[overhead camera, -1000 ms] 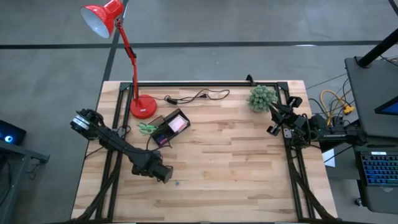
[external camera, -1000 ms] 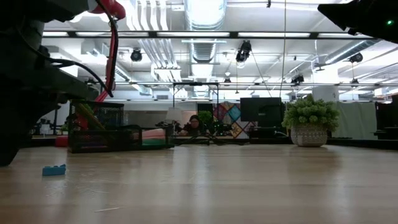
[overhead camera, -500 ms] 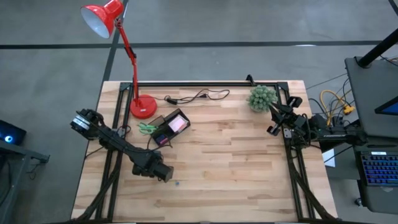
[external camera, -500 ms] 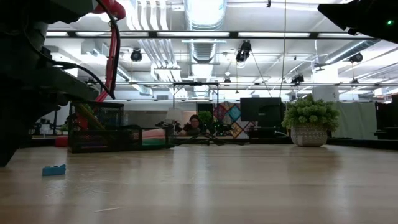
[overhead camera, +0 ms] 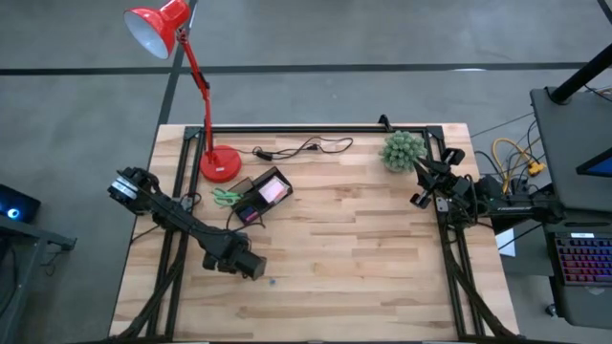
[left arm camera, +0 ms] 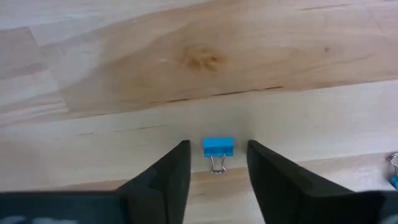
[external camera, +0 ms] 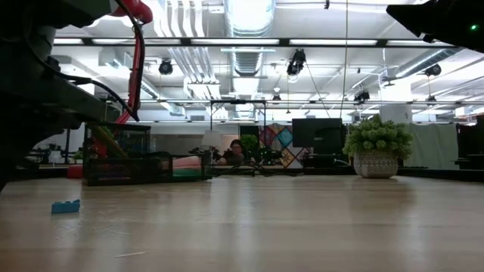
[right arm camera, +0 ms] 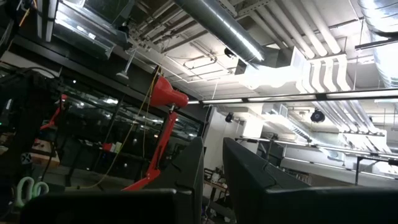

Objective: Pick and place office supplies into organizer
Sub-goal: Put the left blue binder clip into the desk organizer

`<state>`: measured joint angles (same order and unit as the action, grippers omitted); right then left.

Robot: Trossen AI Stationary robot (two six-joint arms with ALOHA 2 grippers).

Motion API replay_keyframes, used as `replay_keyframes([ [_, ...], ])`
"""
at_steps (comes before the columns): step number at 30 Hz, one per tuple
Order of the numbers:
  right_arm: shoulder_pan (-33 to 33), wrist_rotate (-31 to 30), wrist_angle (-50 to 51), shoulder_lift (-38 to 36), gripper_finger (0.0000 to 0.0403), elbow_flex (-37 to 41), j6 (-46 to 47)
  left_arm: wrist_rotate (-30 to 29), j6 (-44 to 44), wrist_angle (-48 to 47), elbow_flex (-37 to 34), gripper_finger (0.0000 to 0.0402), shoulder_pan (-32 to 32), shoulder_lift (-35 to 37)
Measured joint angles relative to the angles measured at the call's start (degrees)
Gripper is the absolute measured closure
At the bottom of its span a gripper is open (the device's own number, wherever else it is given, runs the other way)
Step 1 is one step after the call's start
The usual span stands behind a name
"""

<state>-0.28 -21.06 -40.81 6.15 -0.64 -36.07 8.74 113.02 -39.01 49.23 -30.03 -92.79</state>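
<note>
While its two dark fingers stand apart on either side of a small blue binder clip, the left gripper sits low over the front-left part of the wooden table, jaws open and touching nothing. The clip lies flat on the boards between the fingertips, its wire handles pointing toward the wrist; the high view shows only another clip, as a tiny blue speck just beyond the gripper, and the low view shows that other clip alone on the near boards at the left.

Organizer: small black divided tray, back-left part of the table, well apart from the clip. A pink sticky-note pad shows in one compartment; apart from the scissors, the contents of the other compartments cannot be made out.

Green-handled scissors: standing in the organizer's left compartment, handles up.

Red desk lamp: round base behind the organizer near the back-left corner, arm reaching up and past the table edge.

Black cable: loose along the back edge.

Potted green plant ball: back-right corner.

Right gripper: raised at the right edge near the plant, fingers a narrow gap apart with nothing between them, pointing up at the ceiling.
</note>
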Motion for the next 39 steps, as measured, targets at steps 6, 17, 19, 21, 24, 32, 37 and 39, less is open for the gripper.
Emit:
replay_keyframes([
  [6,0.0,0.0,0.0,0.0,0.0351,0.0,0.0,0.2,-2.8,-0.1,0.0,0.0321,0.0,0.0],
  [17,0.0,0.0,0.0,0.0,0.0351,0.0,0.0,-0.9,-7.4,-0.5,0.0,0.0385,-0.1,0.1],
  [19,0.0,0.0,0.0,0.0,0.0351,0.0,0.0,-0.8,-8.9,-0.6,0.2,0.0384,-0.1,0.2],
  [21,0.0,0.0,0.0,0.0,0.0351,0.0,0.0,-0.9,-9.1,-0.7,0.3,0.0384,-0.1,0.5],
  [24,0.0,0.0,0.0,0.0,0.0351,0.0,0.0,-1.3,-9.1,-0.6,0.2,0.0384,-0.1,1.5],
  [32,0.0,0.0,0.0,0.0,0.0351,0.0,0.0,-1.5,-9.0,-0.5,0.1,0.0385,0.0,3.5],
  [37,0.0,0.0,-0.1,0.0,0.0351,0.0,0.0,-1.3,-10.1,-0.5,0.1,0.0384,0.0,3.6],
  [39,0.0,0.0,-0.1,0.0,0.0351,0.0,0.0,-1.2,-10.1,-0.5,0.1,0.0384,0.0,3.6],
])
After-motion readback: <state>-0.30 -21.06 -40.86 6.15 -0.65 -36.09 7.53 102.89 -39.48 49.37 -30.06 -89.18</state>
